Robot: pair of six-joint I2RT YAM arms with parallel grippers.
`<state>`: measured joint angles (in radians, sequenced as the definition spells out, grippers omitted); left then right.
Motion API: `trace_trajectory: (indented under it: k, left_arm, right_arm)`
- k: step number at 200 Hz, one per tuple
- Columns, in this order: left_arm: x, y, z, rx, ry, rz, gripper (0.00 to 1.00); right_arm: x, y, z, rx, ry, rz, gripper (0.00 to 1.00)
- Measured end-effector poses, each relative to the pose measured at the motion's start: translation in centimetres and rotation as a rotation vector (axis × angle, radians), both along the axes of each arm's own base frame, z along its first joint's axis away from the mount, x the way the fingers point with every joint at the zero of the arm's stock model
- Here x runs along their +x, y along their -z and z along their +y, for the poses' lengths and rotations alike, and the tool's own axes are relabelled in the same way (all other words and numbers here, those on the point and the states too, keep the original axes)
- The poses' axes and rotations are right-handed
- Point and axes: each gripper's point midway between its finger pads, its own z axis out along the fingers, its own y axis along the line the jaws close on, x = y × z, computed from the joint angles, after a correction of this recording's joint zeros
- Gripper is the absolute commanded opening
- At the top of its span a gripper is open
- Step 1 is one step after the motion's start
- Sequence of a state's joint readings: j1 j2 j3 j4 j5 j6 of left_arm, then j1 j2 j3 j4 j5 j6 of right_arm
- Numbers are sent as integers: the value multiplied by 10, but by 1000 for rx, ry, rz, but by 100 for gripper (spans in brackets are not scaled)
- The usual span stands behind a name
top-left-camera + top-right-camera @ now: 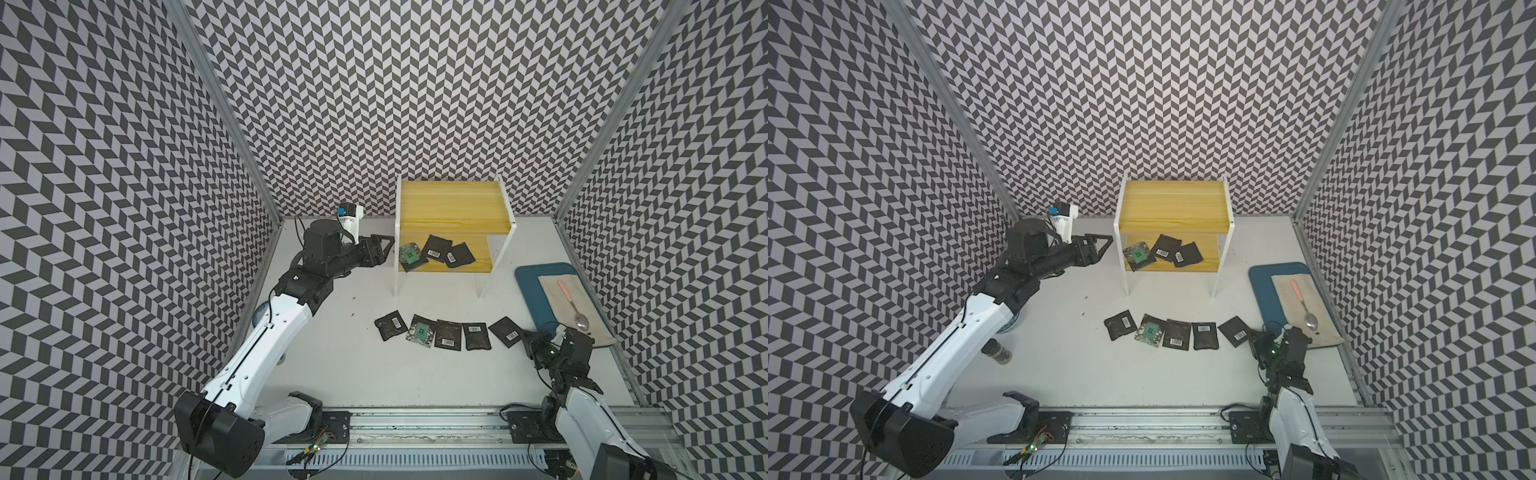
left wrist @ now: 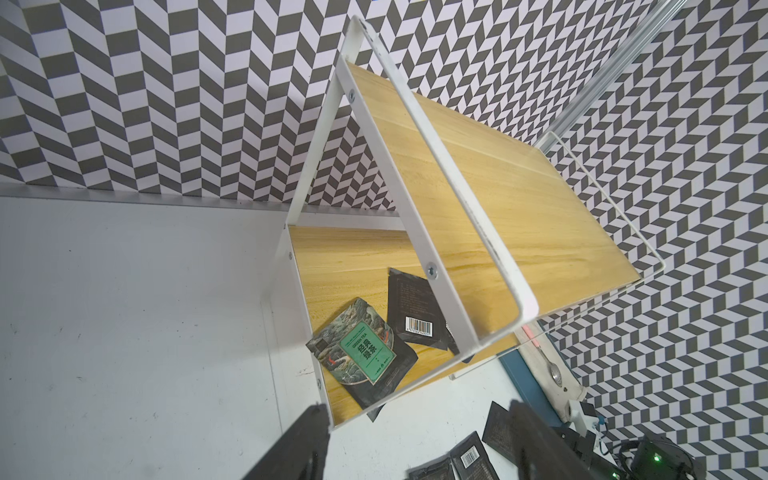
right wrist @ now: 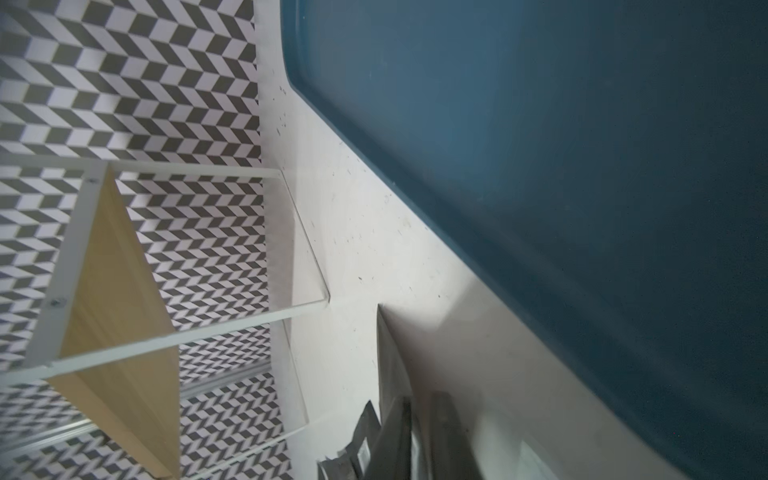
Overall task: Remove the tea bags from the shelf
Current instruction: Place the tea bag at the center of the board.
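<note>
Right of shelf (image 1: 453, 203), blue tray (image 1: 530, 291), beige cloth (image 1: 552, 301), spoon (image 1: 569, 300)

Both top views are looking down from high on the tabletop (image 1: 332, 374); the left wrist camera is facing the shelf (image 2: 498, 199) close-up, the right one the blue tray.

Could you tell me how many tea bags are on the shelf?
3, all on the shelf, lower board: green-faced tea bag at the left, middle barcoded tea bag, right barcoded tea bag. Another may hide under the green-faced one.
</note>
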<state>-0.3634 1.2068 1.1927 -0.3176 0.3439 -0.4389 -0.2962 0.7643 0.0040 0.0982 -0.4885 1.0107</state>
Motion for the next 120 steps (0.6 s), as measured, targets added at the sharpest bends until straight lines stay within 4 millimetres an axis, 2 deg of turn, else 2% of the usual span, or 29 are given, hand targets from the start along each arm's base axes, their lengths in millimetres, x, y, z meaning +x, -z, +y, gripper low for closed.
trace_trajectory:
  k: [17, 75, 120]
  left_arm:
    - [0, 0, 1, 0, -2, 0, 71]
    - [1, 0, 1, 0, -4, 1, 71]
    - [1, 3, 2, 2, -8, 5, 71]
  right_arm:
    - [-1, 1, 1, 2, -4, 4, 32]
    - [-5, 2, 6, -21, -43, 53, 39]
    - [-6, -7, -2, -71, -30, 136, 40]
